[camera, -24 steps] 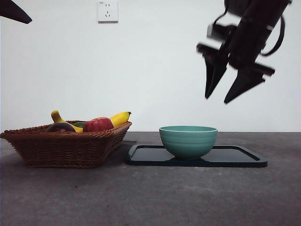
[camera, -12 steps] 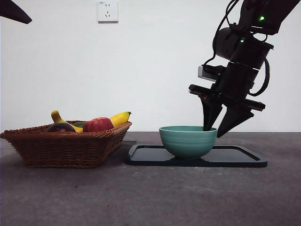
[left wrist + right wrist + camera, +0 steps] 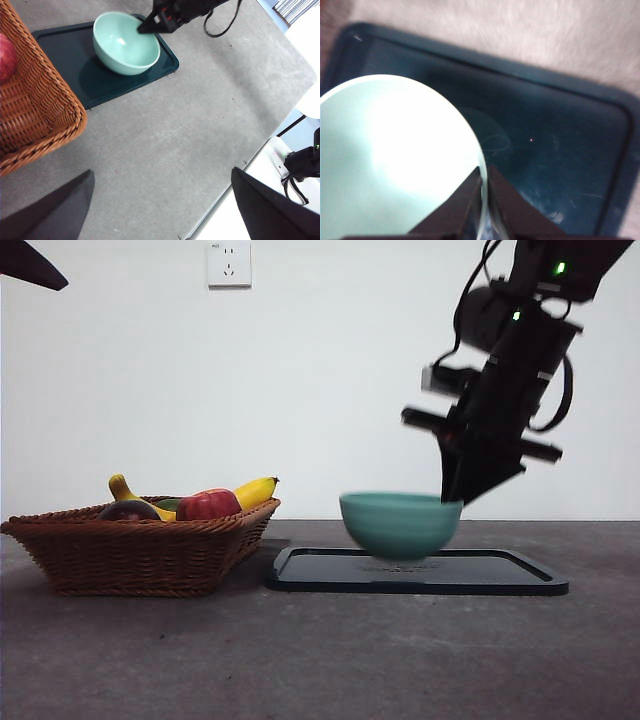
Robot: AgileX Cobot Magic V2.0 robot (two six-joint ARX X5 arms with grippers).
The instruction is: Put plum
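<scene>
Bowl (image 3: 400, 525) pinched at rim by right gripper (image 3: 484, 192), lifted clear of tray (image 3: 500, 578), right of frame.
Plum (image 3: 128, 510) left in basket (image 3: 130, 555), lower left; left gripper (image 3: 160, 210) spread apart, idle; bowl presumably taken up to receive fruit.

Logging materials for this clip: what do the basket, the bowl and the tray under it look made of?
Basket: woven wicker, matte brown, its plaited strands visible. Bowl: probably glazed ceramic, pale green with faint ridges; the right gripper is shut on its rim, lifting it. Tray: dark, smooth and slightly glossy, likely plastic, with fine scratches in the right wrist view.
</scene>
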